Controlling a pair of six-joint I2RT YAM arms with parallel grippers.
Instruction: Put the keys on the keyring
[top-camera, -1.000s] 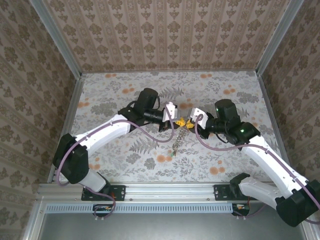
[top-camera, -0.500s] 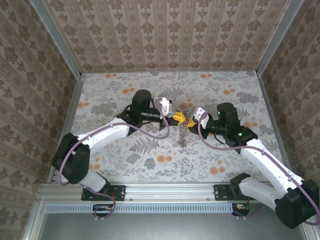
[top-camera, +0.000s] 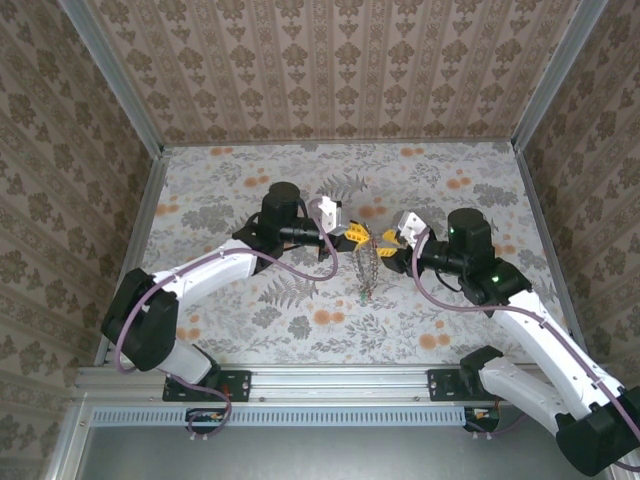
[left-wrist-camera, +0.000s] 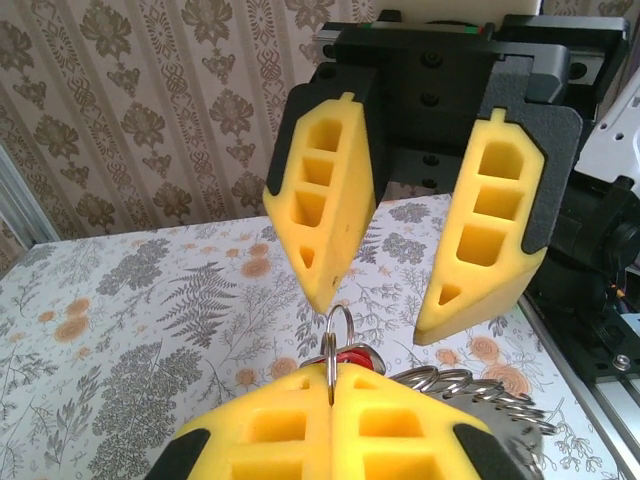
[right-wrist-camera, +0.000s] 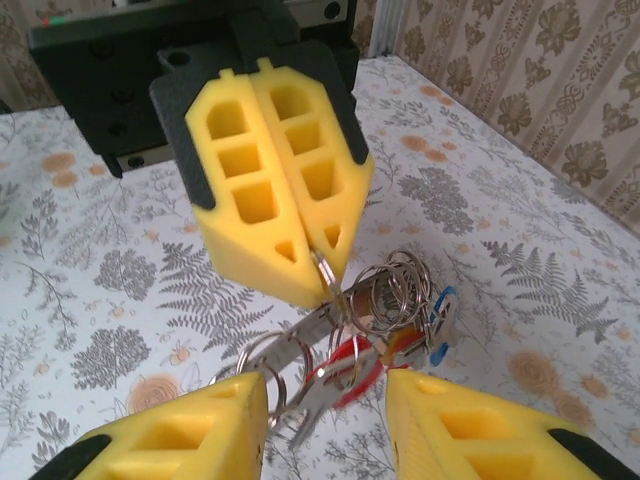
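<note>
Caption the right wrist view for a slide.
The left gripper pinches the keyring; keys dangle before the open right gripper.

Bright, even light; soft shadows; keys (right-wrist-camera: 345, 365) blurred up close.

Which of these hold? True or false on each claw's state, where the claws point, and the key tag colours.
1. The left claw is shut on a thin metal ring. True.
2. The right claw is clamped shut on the bunch of keys. False: its jaws stand open, with the bunch between them.
3. The two claws point away from each other. False: they face each other tip to tip over the table.
4. A red tag and a blue tag show in the bunch. True.
</note>
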